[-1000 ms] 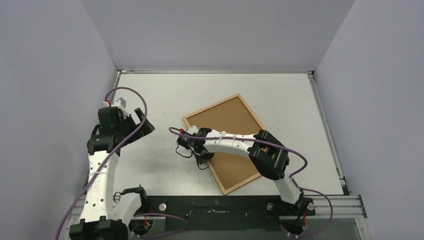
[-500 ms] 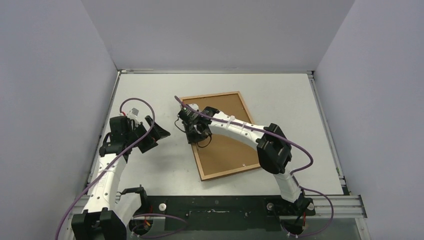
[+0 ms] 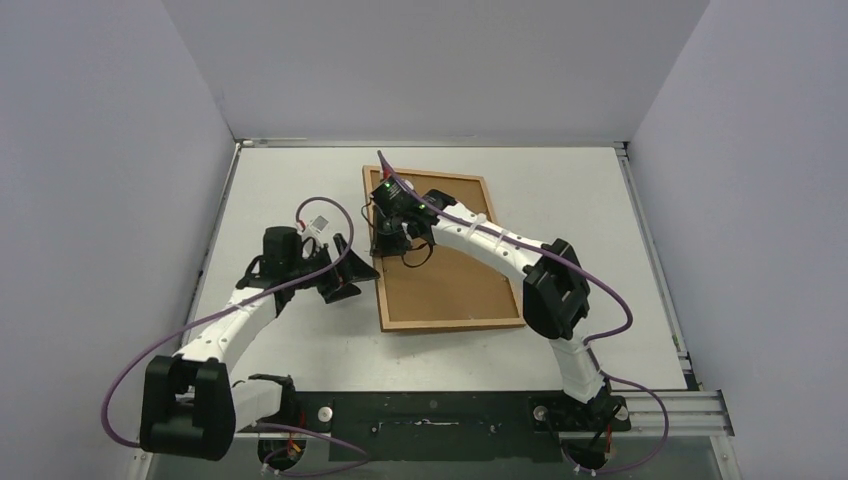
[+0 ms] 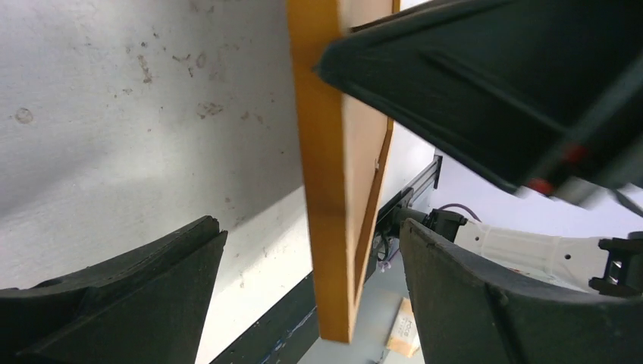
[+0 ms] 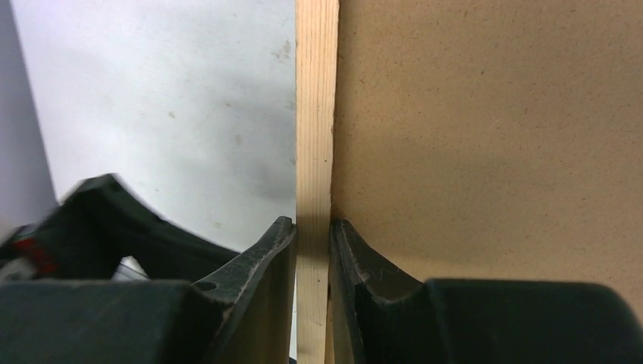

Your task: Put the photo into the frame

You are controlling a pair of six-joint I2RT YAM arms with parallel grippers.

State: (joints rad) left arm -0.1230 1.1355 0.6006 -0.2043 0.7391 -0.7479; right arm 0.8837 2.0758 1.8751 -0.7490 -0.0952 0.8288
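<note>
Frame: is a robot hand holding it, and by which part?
Yes. The right gripper pinches the frame by the wooden strip along one long edge. The left gripper is open near that same edge and holds nothing.

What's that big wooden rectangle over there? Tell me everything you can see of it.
The frame is a large, thin rectangle of orange-brown wood with its left side raised off the white table, back side up. A brown fibreboard panel fills its opening. The right gripper is shut on its left rail near the middle. The left gripper, open, faces the same rail. No photo shows.
</note>
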